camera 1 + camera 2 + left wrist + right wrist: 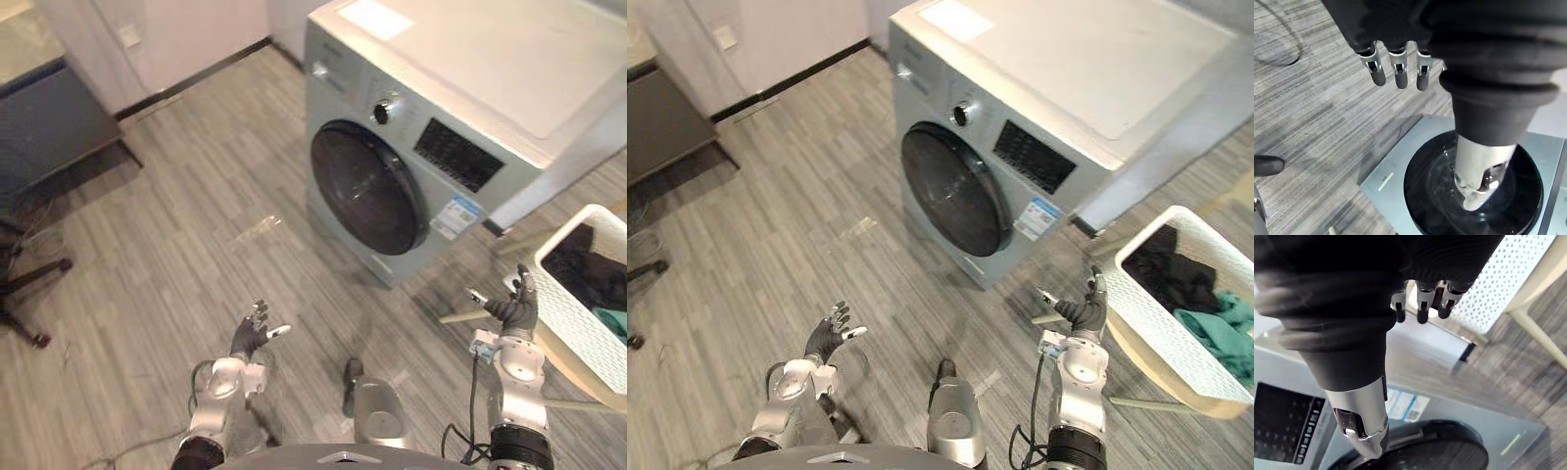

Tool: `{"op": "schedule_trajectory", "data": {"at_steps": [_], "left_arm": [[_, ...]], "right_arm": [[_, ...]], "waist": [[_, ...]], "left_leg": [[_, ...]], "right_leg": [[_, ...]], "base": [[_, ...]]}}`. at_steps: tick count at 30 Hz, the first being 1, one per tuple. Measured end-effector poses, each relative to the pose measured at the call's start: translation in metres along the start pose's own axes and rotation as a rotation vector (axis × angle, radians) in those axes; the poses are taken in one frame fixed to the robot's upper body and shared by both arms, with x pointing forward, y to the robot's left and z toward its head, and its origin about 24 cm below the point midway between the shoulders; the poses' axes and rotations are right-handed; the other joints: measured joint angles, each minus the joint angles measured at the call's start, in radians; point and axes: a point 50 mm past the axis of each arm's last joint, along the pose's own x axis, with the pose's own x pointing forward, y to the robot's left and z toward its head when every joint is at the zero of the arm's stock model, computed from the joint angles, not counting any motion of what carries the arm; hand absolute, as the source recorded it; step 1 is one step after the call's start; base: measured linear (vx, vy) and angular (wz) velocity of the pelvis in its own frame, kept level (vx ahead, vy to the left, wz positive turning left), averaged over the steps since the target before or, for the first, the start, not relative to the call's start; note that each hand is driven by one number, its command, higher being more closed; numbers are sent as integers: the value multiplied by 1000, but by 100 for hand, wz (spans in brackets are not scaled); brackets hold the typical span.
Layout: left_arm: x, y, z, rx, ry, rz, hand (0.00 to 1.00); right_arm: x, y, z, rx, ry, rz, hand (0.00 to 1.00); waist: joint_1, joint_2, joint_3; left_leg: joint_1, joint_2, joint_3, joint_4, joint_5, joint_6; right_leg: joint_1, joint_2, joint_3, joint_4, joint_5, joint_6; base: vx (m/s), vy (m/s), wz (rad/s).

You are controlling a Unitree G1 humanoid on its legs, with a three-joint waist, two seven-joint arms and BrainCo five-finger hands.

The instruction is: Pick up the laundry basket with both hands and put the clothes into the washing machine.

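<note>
The washing machine [431, 117] stands closed ahead of the fingers, the white laundry basket [1156, 323] of clothes [1176, 279] just right of the right hand [1085, 313], which like the left hand [826, 338] is spread and empty: grasping looks unstarted, needing both hands turned to the basket's sides.

Laundry basket [1136, 311] sits right of washing machine [1019, 147].

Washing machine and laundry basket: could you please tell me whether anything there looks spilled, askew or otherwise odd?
Nothing looks spilled or damaged. The laundry basket sits on a cream stand right of the washing machine, clothes inside. Only snag: the machine's round door is shut, so it probably needs opening before loading.
</note>
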Motion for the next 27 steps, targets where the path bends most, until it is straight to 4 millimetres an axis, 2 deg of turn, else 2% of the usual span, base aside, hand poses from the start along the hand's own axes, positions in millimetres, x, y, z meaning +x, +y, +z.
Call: {"op": "schedule_trajectory", "data": {"at_steps": [1, 2, 3, 5, 7, 10, 11, 13, 15, 17, 20, 23, 27], "left_arm": [[-1, 0, -1, 1, 1, 1, 0], [-2, 0, -2, 0, 5, 1, 0], [-1, 2, -3, 10, 12, 3, 0], [1, 7, 2, 30, 1, 6, 0], [1, 6, 2, 35, 2, 3, 0], [4, 9, 10, 49, -19, 4, 0], [8, 10, 17, 59, -40, 4, 0], [15, 13, 35, 83, -93, 12, 0], [17, 15, 49, 90, -143, 22, 0], [16, 15, 53, 86, -166, 22, 0], [16, 15, 54, 59, -174, 26, 0], [11, 17, 48, 45, -163, 38, 0], [10, 16, 45, 24, -162, 40, 0]], "right_arm": [[6, -4, 3, 4, -5, -16, 0], [11, -6, 5, 1, -9, -23, 0], [19, -3, 6, 10, -2, -23, 0], [26, -7, 13, 27, -16, -40, 0], [33, -7, 13, 36, -4, -49, 0], [38, -3, 10, 52, 19, -42, 0], [42, 1, 11, 64, 29, -29, 0], [47, 9, 11, 85, 46, -8, 0], [49, 6, 13, 78, 45, -11, 0], [51, 1, 15, 62, 39, -18, 0], [62, -8, 33, 43, -11, -36, 0], [65, -9, 48, 50, -66, -40, 0], [66, -17, 71, 66, -160, -68, 0]], "waist": [[13, 13, 1], [23, 34, 1], [42, 29, 17], [37, 11, 29], [35, 9, 35], [32, 6, 37], [32, 7, 37], [28, 9, 39], [32, 11, 50], [37, 12, 63], [59, 13, 81], [87, 14, 91], [90, 14, 117]], "left_leg": [[-1, -69, -35, -171, 31, -27], [6, -82, -49, -261, 62, -26], [17, -97, -52, -254, 71, 27], [-2, -136, -51, -240, 48, 43], [-4, -146, -38, -203, 13, 57], [10, -182, -19, -191, 7, 75], [1, -204, -18, -208, 16, 108], [-35, -215, -41, -217, 30, 140], [-44, -217, -57, -214, 30, 140], [-45, -218, -72, -212, 31, 139], [-73, -207, -76, -213, 38, 122], [-100, -172, -73, -212, 47, 88], [-125, -149, -68, -211, 58, 69]], "right_leg": [[-4, -3, -5, 3, -1, 15], [-5, 9, -6, 7, -5, 32], [-5, 6, 13, 16, -8, 46], [-21, -34, 14, 30, -4, 77], [-22, -57, 24, 50, -8, 101], [-32, -104, 39, 77, -10, 113], [-54, -122, 42, 78, 1, 113], [-72, -130, 36, 53, 36, 117], [-49, -122, 21, 8, 52, 128], [-33, -119, 5, -14, 59, 133], [-55, -112, -3, -22, 62, 137], [-83, -88, -21, -22, 71, 125], [-121, -83, -37, 12, 65, 111]], "base": [[37, 176, 2], [35, 209, -35], [35, 138, -24], [90, 176, 8], [136, 189, 1], [111, 141, -7], [93, 115, -5], [68, 68, -5], [20, 5, 8], [-19, -4, 9], [-100, -23, 1], [-111, -80, -10], [-71, -87, -3]]}}
